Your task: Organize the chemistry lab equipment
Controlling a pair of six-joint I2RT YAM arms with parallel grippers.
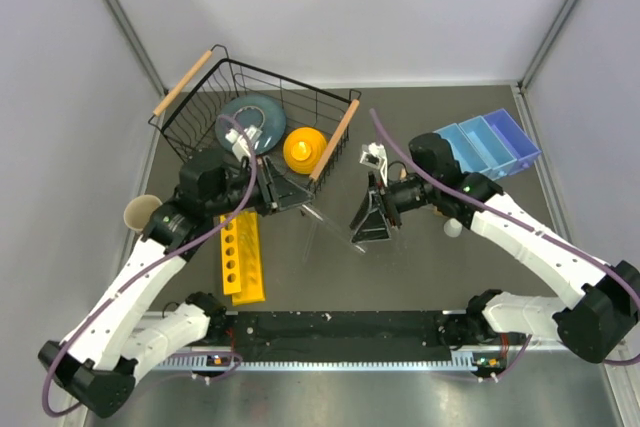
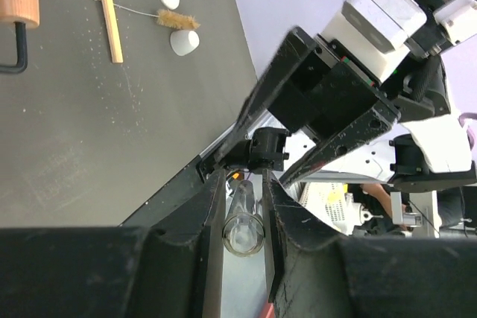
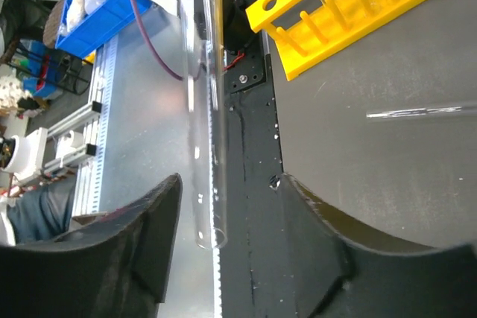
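1. Top view: left pincer (image 1: 292,195) and right pincer (image 1: 372,227) face each other at centre; yellow rack (image 1: 242,257) lies at 7 o'clock of the left pincer.
2. Left wrist: left pincer narrow, gripping the slim clear glass tube (image 2: 243,225).
3. Right wrist: right pincer wide, clear of the tube. Step judged: handover. Next: seat the tube upright in a rack hole.

A: What encloses the scene?
B: Pale lilac-grey walls (image 1: 350,7) on three sides, joined by metal corner strips (image 1: 123,17).
A: And below?
B: A dark grey table (image 1: 400,267), evenly lit, an aluminium rail (image 1: 330,359) along its near edge.
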